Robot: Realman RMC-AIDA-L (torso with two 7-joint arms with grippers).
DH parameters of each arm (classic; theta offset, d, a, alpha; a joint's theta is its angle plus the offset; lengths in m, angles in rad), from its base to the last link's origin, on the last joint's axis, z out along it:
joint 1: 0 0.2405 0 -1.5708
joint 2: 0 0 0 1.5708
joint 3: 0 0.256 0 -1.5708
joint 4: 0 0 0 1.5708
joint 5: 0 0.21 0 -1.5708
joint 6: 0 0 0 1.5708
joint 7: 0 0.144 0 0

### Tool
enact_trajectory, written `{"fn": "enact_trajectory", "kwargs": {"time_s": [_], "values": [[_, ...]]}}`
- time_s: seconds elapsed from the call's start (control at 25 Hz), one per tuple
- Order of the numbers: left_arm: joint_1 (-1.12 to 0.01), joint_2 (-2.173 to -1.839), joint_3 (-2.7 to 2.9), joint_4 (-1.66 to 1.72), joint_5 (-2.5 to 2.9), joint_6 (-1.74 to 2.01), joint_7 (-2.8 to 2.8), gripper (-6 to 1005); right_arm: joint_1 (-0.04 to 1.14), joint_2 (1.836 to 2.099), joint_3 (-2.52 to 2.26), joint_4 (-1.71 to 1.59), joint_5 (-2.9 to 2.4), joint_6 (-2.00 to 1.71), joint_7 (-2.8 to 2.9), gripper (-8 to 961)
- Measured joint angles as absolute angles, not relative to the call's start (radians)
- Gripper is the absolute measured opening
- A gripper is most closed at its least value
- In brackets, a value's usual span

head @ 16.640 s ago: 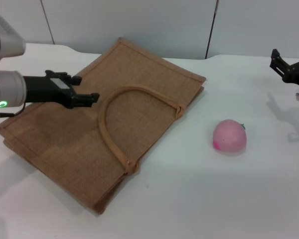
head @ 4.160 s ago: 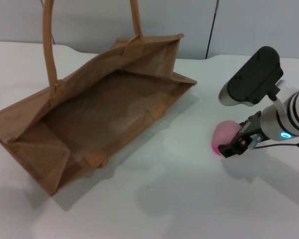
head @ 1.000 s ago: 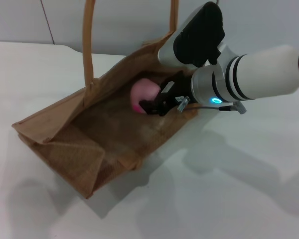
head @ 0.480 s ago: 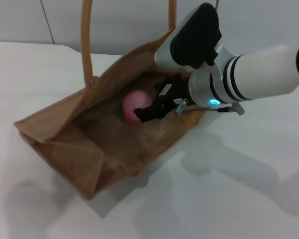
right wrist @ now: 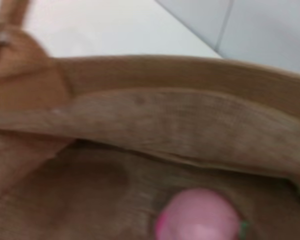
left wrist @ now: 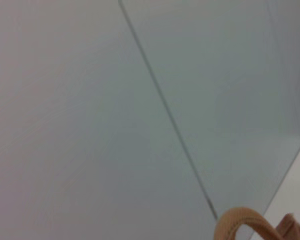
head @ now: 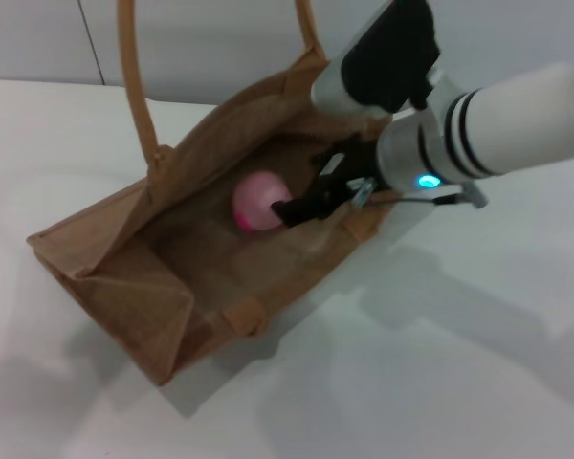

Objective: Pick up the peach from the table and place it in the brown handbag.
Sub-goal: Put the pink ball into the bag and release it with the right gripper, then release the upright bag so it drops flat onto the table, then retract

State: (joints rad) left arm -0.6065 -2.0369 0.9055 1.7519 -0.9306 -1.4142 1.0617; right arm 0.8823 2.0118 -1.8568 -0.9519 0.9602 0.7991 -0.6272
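**Peach lies inside the tote, right gripper just to the right of it**

Inside the large tan-brown woven jute handbag (head: 163,277), which lies on its side with its mouth open on the plain white table (head: 440,373), the small round pale-pink peach (head: 261,202) rests on the lower wall of the bag. The right gripper (head: 306,204) reaches in over the bag's right end, its dark fingertips touching or just beside the fruit; its fingers look parted and no longer clamped on it, though the head view is too dim there to be sure. The bulky white right forearm (head: 517,120) and its black wrist block cover the bag's far corner. The two sides of one arched rope-like handle (head: 134,86) rise out of the top of the picture, seemingly held up, but the left gripper itself is out of sight; its wrist view shows only a pale grey wall (left wrist: 115,100) and the handle's curve (left wrist: 237,220).

Compared with half a second ago, the peach sits in nearly the same spot, while the handle and forearm have shifted slightly.
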Motion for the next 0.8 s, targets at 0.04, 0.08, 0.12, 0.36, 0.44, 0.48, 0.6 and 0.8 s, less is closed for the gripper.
{"fn": "enact_trajectory", "kwargs": {"time_s": [0.04, 0.08, 0.12, 0.36, 0.44, 0.48, 0.6, 0.8], "values": [[-0.601, -2.036, 0.895, 1.751, -0.931, -1.414, 1.064, 123, 0.88, 2.01, -1.831, -0.956, 0.938, 0.818, -0.624, 894], [-0.597, -2.036, 0.887, 1.75, -0.931, -1.415, 1.065, 123, 0.876, 2.009, -1.8, -0.965, 0.907, 0.842, -0.62, 894], [-0.592, -2.035, 0.879, 1.749, -0.93, -1.416, 1.065, 123, 0.867, 2.01, -1.76, -0.983, 0.867, 0.873, -0.615, 894], [-0.567, -2.035, 0.834, 1.744, -0.922, -1.413, 1.071, 123, 0.773, 2.017, -1.614, -1.171, 0.659, 1.007, -0.575, 894], [-0.564, -2.036, 0.827, 1.74, -0.912, -1.412, 1.072, 123, 0.749, 2.016, -1.603, -1.223, 0.602, 1.032, -0.554, 894], [-0.563, -2.036, 0.824, 1.736, -0.906, -1.411, 1.072, 123, 0.738, 2.016, -1.599, -1.243, 0.574, 1.044, -0.544, 895], [-0.558, -2.036, 0.822, 1.725, -0.895, -1.401, 1.072, 123, 0.72, 2.018, -1.6, -1.278, 0.479, 1.057, -0.511, 895], [-0.551, -2.038, 0.822, 1.69, -0.892, -1.383, 1.072, 123, 0.701, 2.021, -1.61, -1.271, 0.324, 1.015, -0.469, 895]]}}
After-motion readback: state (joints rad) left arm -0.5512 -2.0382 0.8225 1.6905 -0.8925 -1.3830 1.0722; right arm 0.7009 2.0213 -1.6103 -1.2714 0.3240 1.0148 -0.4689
